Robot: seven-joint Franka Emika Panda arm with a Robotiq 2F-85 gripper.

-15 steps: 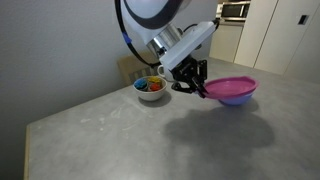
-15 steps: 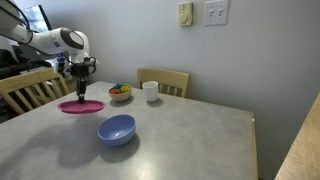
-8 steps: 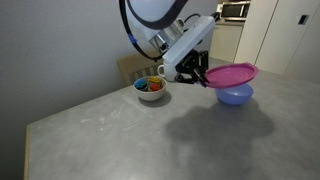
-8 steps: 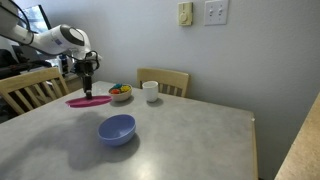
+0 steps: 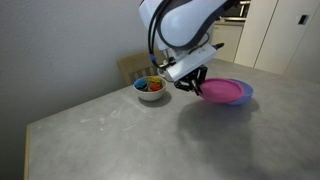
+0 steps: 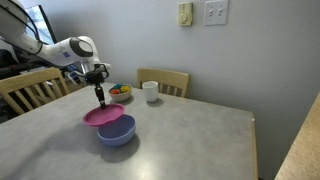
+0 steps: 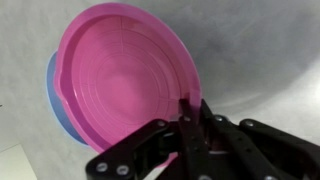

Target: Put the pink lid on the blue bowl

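The pink lid [image 5: 222,91] is a flat round magenta disc. My gripper [image 5: 192,84] is shut on its rim and holds it just over the blue bowl [image 5: 245,96], which it only partly covers. In an exterior view the pink lid [image 6: 105,115] hangs tilted over the near-left side of the blue bowl [image 6: 120,134], with the gripper [image 6: 100,100] pinching its edge. In the wrist view the pink lid [image 7: 125,75] fills the left-middle of the frame; only a sliver of the blue bowl [image 7: 54,92] shows at its left. The gripper [image 7: 187,110] fingers clamp the lid's rim.
A small pale bowl with colourful contents [image 5: 151,88] stands near the table's back edge; it also shows in an exterior view [image 6: 120,93], beside a white mug [image 6: 151,92]. Two wooden chairs [image 6: 164,80] stand behind the grey table [image 6: 190,140].
The gripper has carried the pink lid across the table and down, from raised beside the blue bowl to just over it, only partly covering it.
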